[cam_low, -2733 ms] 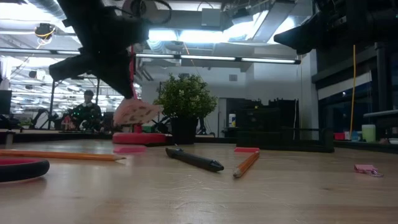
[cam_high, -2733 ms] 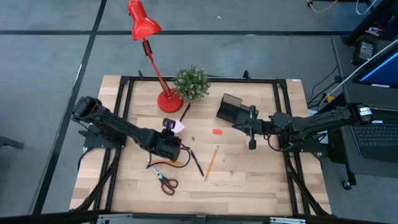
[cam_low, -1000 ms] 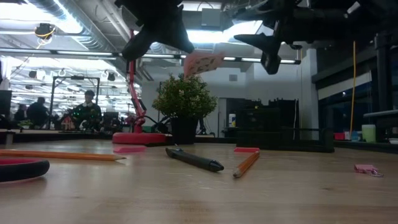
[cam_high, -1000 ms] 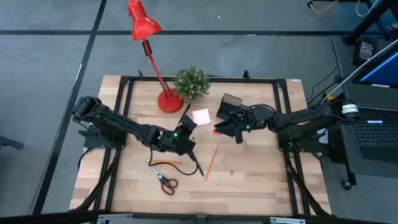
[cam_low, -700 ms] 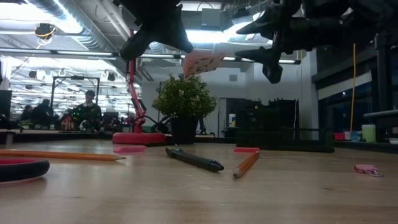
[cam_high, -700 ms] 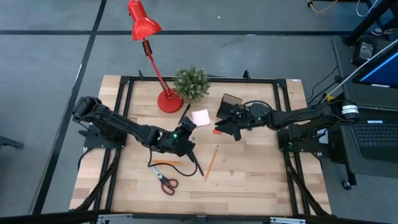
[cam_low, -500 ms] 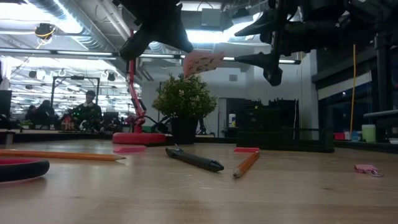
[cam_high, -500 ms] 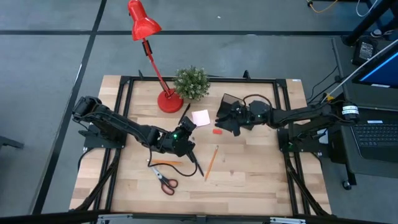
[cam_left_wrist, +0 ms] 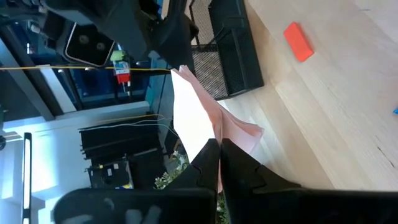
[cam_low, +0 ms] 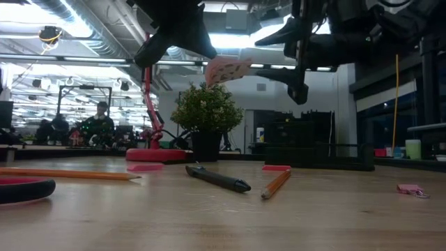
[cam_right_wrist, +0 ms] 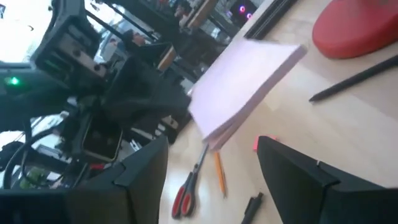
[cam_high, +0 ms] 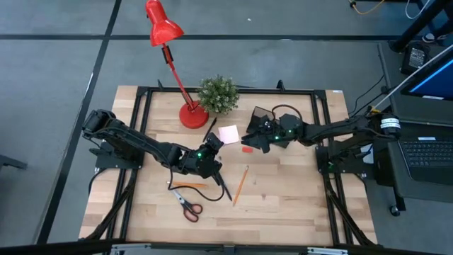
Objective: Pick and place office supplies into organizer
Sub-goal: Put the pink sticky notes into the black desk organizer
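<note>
A pink sticky-note pad (cam_high: 228,133) hangs in the air over the table's middle, with my left gripper (cam_high: 214,144) shut on it. My right gripper (cam_high: 249,137) is open just to the pad's right. In the low view its two fingers (cam_low: 282,73) stand above and below the pad's free edge (cam_low: 247,66); I cannot tell whether they touch it. In the right wrist view the pad (cam_right_wrist: 245,87) sits ahead of the open fingers. The black organizer (cam_high: 262,117) stands behind my right gripper, partly hidden by that arm. My left gripper pinches the pad's edge nearest it (cam_left_wrist: 210,142) between its two fingers (cam_left_wrist: 233,168). The fingers come about level from the table's left. The pad (cam_low: 228,70) is lifted clear of the table, held out toward my right gripper, and its sheets splay a little at the free end.
On the table lie a red eraser (cam_high: 248,149), an orange pencil (cam_high: 241,184), a black pen (cam_high: 224,185), a second pencil (cam_high: 185,185) and red-handled scissors (cam_high: 188,206). The red lamp's base (cam_high: 192,115) and a green plant (cam_high: 217,94) stand at the far side.
My right gripper has moved toward the table's left, from beside the organizer up to the pad's free edge. My left gripper and the pad have moved up and toward the table's right.
</note>
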Motion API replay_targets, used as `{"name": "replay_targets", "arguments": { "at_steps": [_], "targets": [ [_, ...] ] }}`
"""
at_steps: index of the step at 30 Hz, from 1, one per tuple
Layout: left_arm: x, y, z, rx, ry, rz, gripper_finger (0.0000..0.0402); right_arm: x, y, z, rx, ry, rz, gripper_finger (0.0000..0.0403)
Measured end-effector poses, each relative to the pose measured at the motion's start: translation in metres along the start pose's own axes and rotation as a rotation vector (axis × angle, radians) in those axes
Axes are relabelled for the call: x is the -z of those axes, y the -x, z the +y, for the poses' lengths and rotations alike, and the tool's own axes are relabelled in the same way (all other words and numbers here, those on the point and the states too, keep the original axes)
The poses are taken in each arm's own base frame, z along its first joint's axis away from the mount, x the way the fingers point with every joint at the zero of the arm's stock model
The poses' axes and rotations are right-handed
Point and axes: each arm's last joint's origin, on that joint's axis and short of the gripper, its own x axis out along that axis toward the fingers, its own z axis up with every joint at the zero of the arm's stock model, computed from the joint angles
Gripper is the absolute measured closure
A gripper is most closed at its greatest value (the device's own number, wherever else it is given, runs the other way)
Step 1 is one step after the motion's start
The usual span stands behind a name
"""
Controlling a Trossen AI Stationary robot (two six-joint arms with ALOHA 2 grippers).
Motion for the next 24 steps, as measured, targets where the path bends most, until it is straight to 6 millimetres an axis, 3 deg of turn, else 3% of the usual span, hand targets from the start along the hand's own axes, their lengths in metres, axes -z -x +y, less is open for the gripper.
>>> {"name": "replay_targets", "arguments": {
  "at_steps": [8, 17, 24],
  "targets": [
    [0.0, 0.0, 0.0, 0.0, 0.011, -0.002, 0.04, -0.001, -0.007, -0.009, -0.02, -0.016, 0.005, 0.0153],
    [0.0, 0.0, 0.0, 0.001, 0.012, -0.003, 0.04, -0.016, -0.036, 0.001, -0.073, 0.036, 0.073, 0.0153],
    [-0.002, 0.003, -0.002, -0.001, 0.005, -0.007, 0.04, -0.019, -0.043, -0.002, -0.038, 0.067, 0.093, 0.0157]
  ]
}}
